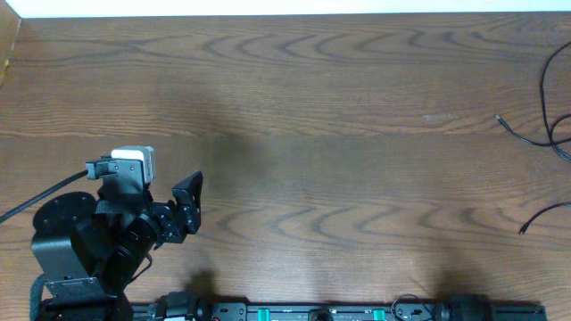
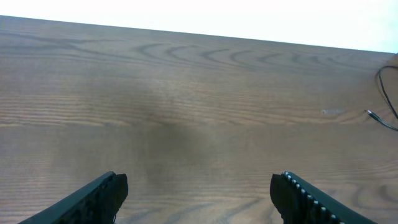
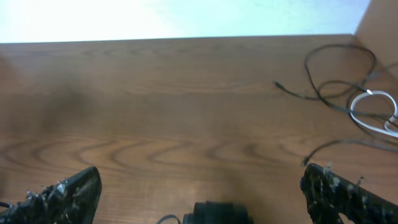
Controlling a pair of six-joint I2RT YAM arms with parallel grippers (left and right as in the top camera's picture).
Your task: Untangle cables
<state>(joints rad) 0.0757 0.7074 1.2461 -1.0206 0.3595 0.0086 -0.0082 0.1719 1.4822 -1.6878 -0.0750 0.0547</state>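
The cables lie at the table's far right edge: thin black wires [image 1: 535,140] with small plug tips, and another black end [image 1: 538,217] nearer the front. The right wrist view shows black loops [image 3: 336,81] tangled with a thin white cable [image 3: 373,112] at the right. One black end [image 2: 380,118] shows far right in the left wrist view. My left gripper [image 1: 190,207] is open and empty at the front left, far from the cables; its fingers frame bare wood [image 2: 199,186]. My right gripper [image 3: 200,183] is open and empty, with a black cable tip [image 3: 306,162] just beyond its right finger.
The wooden table [image 1: 312,107] has a white strip along its far edge. A raised wooden side board [image 3: 379,22] stands at the right beside the cables. A black rail with green parts [image 1: 312,312] runs along the front edge.
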